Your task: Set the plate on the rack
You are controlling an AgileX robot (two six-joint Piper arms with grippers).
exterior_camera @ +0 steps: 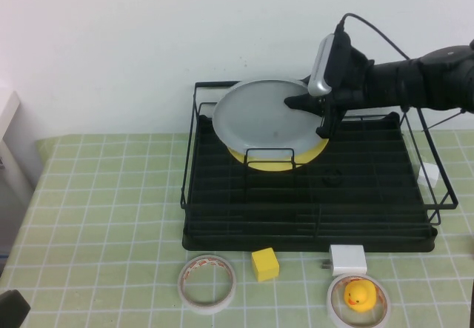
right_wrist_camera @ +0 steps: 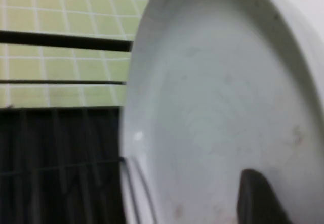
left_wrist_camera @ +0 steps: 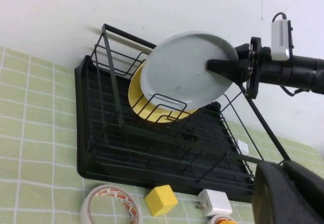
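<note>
The light grey-blue plate [exterior_camera: 259, 117] hangs tilted over the back of the black wire rack [exterior_camera: 311, 195]. Its lower edge is in front of a yellow plate [exterior_camera: 278, 164] that stands in the rack. My right gripper [exterior_camera: 298, 103] is opening at the plate's right rim, reaching in from the right. The left wrist view shows the plate [left_wrist_camera: 182, 70], the rack [left_wrist_camera: 126, 138] and the right gripper [left_wrist_camera: 215, 65]. In the right wrist view the plate [right_wrist_camera: 217, 107] fills the frame, with one finger [right_wrist_camera: 258, 198] across it. My left gripper [left_wrist_camera: 281, 169] is shut and empty, high at the near left, away from the rack.
In front of the rack lie a tape roll [exterior_camera: 194, 265], a yellow cube [exterior_camera: 265, 263], a white charger [exterior_camera: 347, 258] and a rubber duck [exterior_camera: 360, 295] inside a second tape roll. A small white object [exterior_camera: 428, 173] sits at the rack's right side. A wall stands close behind.
</note>
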